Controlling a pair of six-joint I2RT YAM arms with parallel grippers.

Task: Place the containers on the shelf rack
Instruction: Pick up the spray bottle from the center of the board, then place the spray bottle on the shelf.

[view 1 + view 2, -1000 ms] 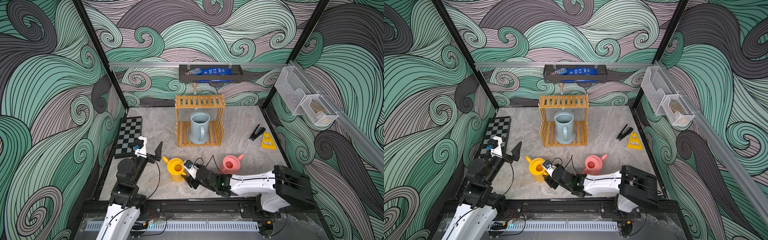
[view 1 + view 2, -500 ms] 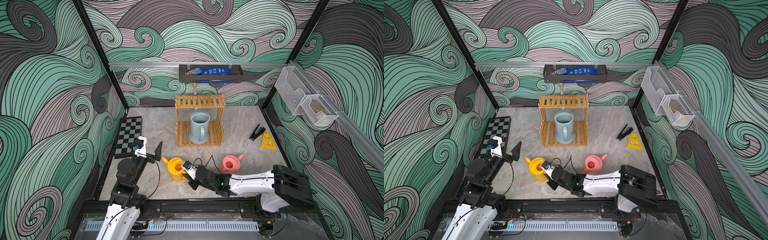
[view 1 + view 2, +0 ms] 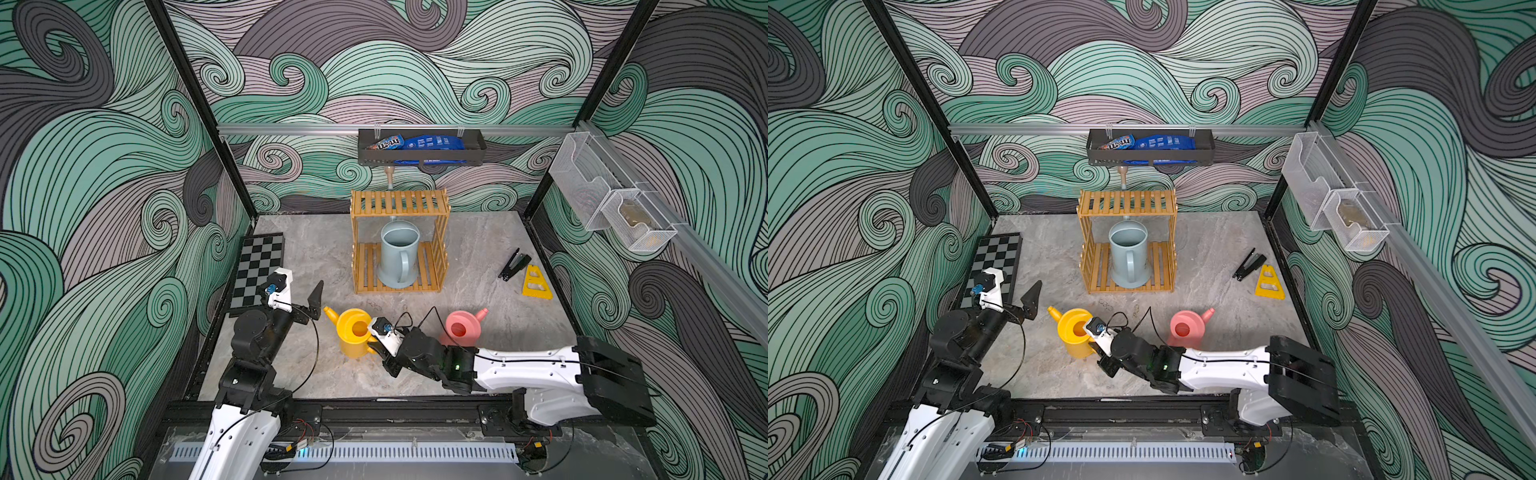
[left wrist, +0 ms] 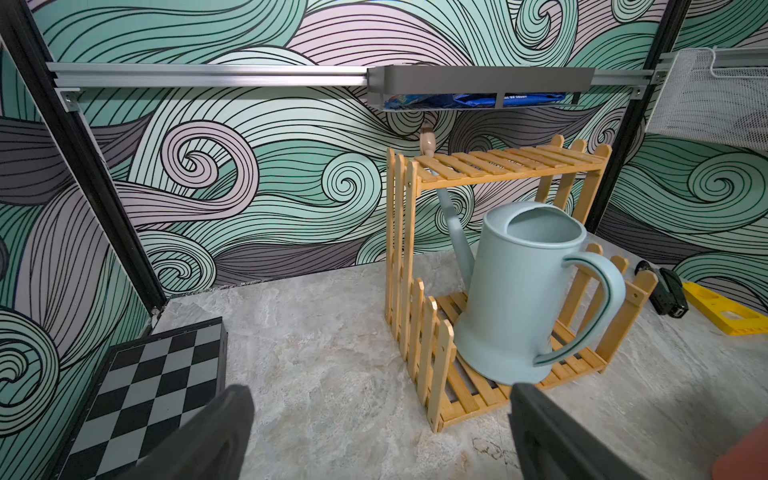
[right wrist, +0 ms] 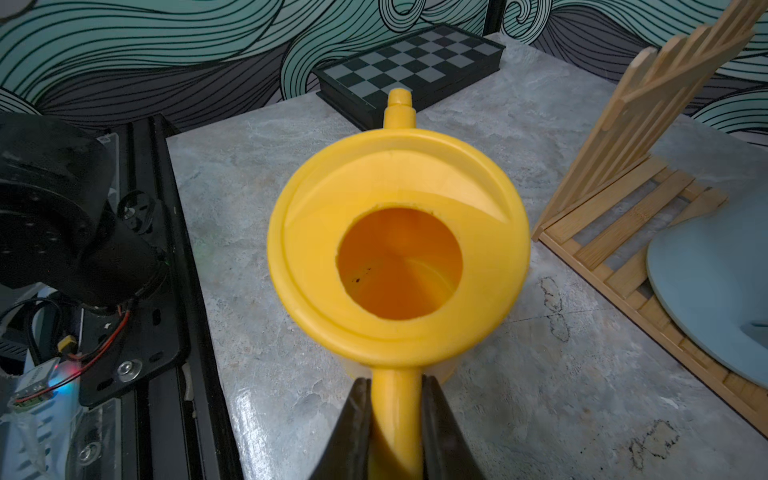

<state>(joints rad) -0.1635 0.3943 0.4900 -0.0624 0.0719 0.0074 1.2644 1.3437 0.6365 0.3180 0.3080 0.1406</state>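
The small yellow plastic watering can (image 3: pixel 353 336) is seen upright just above the grey marbled tabletop (image 3: pixel 324 249), at about seven o'clock from the two-tier slatted bamboo shelf rack (image 3: pixel 399 203). Its thin loop handle (image 5: pixel 392 382) is pinched between the black fingers of the right gripper (image 5: pixel 394 415). The lift has just begun. The left gripper (image 4: pixel 378 390) is spread wide, empty, and held at nine o'clock from the yellow can, near the folded black-and-grey chessboard (image 3: pixel 257 270).

The main risk is judged to lie in the narrow grip. With only the handle clamped, the body could swing about the fingers as it is raised, so that the spout dips and the base is set down crooked.

The lower tier is largely taken by the large pale blue plastic watering can (image 3: pixel 395 257), whose handle is turned toward six o'clock. Little slat is left on either side, so this can could be pushed or the side pickets struck if the yellow one is forced in there. The upper tier is bare, but a higher lift is needed. Its front rail could be caught by the can's base if the rise is cut short.

The small pink plastic watering can (image 3: pixel 461 328) stands at three o'clock from the yellow one, just beside the right forearm, and could be knocked over by a swing of that arm. The yellow spout is pointed toward ten o'clock, so the left fingers could be clipped if the can is turned.
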